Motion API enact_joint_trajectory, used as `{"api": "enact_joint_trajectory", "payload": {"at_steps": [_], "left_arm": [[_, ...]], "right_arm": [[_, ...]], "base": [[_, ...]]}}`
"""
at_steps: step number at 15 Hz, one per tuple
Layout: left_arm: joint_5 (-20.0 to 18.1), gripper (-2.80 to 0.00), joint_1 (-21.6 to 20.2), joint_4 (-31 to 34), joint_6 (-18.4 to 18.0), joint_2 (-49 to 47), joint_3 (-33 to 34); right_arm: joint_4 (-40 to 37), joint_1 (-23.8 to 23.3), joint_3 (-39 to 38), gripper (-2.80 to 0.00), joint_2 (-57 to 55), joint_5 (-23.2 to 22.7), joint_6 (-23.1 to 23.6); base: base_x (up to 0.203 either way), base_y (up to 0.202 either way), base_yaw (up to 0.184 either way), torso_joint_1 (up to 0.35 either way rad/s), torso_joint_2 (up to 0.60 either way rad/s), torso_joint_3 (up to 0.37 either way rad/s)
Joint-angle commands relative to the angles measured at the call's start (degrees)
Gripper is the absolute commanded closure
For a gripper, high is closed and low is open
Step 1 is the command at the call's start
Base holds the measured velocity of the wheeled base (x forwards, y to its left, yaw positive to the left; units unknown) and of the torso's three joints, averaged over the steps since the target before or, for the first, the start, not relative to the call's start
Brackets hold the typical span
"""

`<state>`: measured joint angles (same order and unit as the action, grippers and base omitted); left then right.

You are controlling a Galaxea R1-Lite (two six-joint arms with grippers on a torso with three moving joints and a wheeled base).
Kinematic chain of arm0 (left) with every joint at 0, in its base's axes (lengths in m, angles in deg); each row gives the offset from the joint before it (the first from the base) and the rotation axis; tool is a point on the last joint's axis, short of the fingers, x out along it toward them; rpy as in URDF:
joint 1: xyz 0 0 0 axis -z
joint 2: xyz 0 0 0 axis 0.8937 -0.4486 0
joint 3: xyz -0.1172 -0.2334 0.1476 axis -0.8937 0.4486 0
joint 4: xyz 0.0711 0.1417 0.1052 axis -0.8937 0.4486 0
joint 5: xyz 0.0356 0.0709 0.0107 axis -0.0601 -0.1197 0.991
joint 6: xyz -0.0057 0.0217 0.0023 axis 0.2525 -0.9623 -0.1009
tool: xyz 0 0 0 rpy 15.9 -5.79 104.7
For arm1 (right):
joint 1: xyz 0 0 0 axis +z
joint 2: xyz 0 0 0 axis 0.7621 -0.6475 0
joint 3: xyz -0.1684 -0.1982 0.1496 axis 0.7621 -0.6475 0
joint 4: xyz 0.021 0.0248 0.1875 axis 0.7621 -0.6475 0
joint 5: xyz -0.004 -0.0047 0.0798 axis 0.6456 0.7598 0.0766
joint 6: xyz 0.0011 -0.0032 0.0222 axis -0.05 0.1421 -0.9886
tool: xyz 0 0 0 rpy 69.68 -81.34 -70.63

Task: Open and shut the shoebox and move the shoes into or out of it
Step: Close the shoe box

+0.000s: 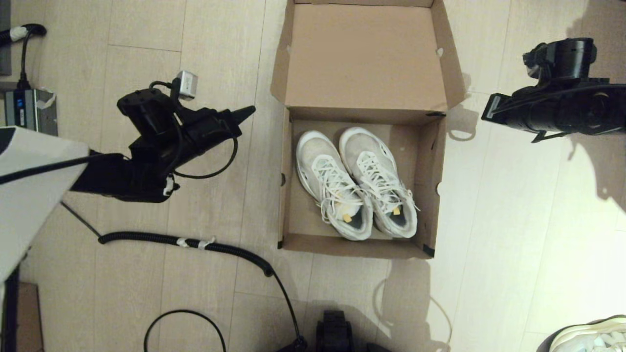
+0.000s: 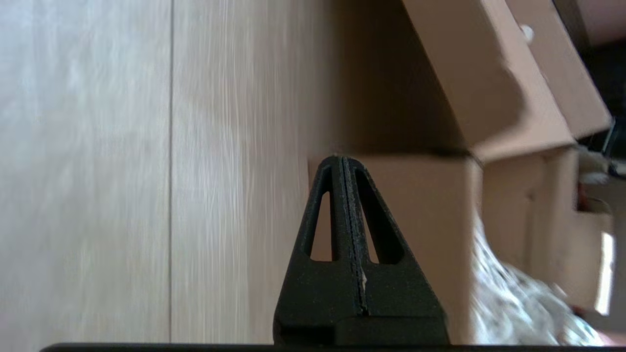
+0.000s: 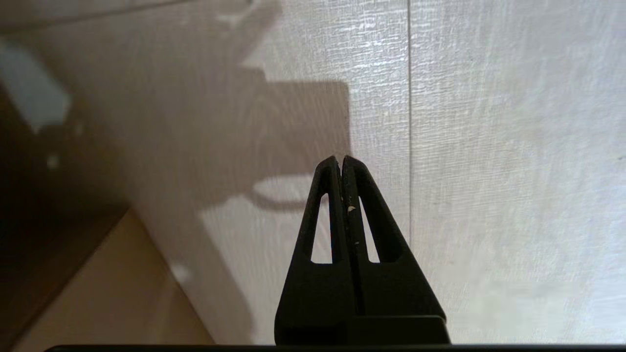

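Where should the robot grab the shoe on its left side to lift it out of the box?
Probably the heel collar of the left shoe, coming straight down from above. The shoebox is open at the top and the shoe lies upright, its foot opening facing up, so one finger could slip inside. The left claw, shut, hangs beside the box; the right claw is shut too.

Pale wood-plank floor (image 1: 513, 205) carries open shoebox (image 1: 359, 244) at centre, black corrugated cable (image 1: 146, 238) to its left, lone white sneaker (image 1: 594, 335) at near-right corner.
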<state>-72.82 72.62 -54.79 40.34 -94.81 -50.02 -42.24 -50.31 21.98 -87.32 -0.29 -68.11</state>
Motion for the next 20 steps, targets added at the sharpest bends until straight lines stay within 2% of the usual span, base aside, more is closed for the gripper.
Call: {"api": "enact_joint_trajectory", "payload": {"at_steps": [1,4,7,9,10,11,13,14,15,16,19,20], "left_arm": [[0.6,0.00,0.6,-0.1,0.1,-4.4,-4.4],[0.7,0.00,0.7,0.0,0.1,-4.3,-5.2],[0.7,0.00,0.7,0.0,0.1,-4.0,-5.1],[0.7,0.00,0.7,0.1,0.1,-3.8,-5.2],[0.6,0.00,0.8,0.2,0.1,-4.0,-5.4],[0.8,0.00,1.1,0.3,0.1,-4.2,-5.8],[1.0,0.00,1.6,0.1,0.1,-4.1,-5.6],[1.0,0.00,1.7,0.1,0.1,-3.9,-5.6],[1.0,0.00,1.7,0.1,0.1,-3.9,-5.7],[1.0,0.00,1.7,0.0,0.1,-3.9,-5.7],[1.0,0.00,2.0,-0.4,-0.1,-3.9,-5.7],[1.0,0.00,2.1,-0.5,-0.2,-3.8,-5.7]], "right_arm": [[-0.6,0.9,3.1,0.00,-4.2,-0.1,-2.9],[-1.4,0.8,3.0,0.00,-2.7,-13.7,-12.4],[-3.3,-4.0,2.8,0.00,0.7,-33.1,-16.6],[-5.8,-9.9,2.7,0.00,2.3,-49.6,-16.4],[-6.8,-13.1,2.8,0.00,2.5,-58.2,-14.7],[-7.4,-16.6,3.2,0.00,1.5,-64.5,-10.2],[-5.7,-17.8,3.6,0.00,-2.5,-66.2,-1.4],[-4.3,-17.1,3.6,0.00,-3.4,-66.1,1.3],[-2.3,-16.0,3.6,0.00,-3.9,-64.0,2.4],[-0.5,-14.6,3.6,0.00,-4.2,-60.9,2.6],[7.9,-9.9,3.6,0.00,-6.1,-46.4,2.7],[11.5,-9.2,3.6,0.00,-7.3,-44.1,2.6]], "base": [[0.000,0.000,0.000,0.000,0.00,0.000],[0.000,0.000,0.000,0.000,0.00,0.000],[0.000,0.000,0.000,0.000,0.00,0.000],[0.000,0.000,0.000,0.000,0.00,0.000],[0.000,0.000,0.000,0.000,0.00,0.000],[0.000,0.000,0.000,0.000,0.00,0.000],[0.000,0.000,0.000,0.000,0.00,0.000],[0.000,0.000,0.000,0.000,0.00,0.000],[0.000,0.000,0.000,0.000,0.00,0.000],[0.000,0.000,0.000,0.000,0.00,0.000],[0.000,0.000,0.000,0.000,0.00,0.000],[0.000,0.000,0.000,0.000,0.00,0.000]]}}
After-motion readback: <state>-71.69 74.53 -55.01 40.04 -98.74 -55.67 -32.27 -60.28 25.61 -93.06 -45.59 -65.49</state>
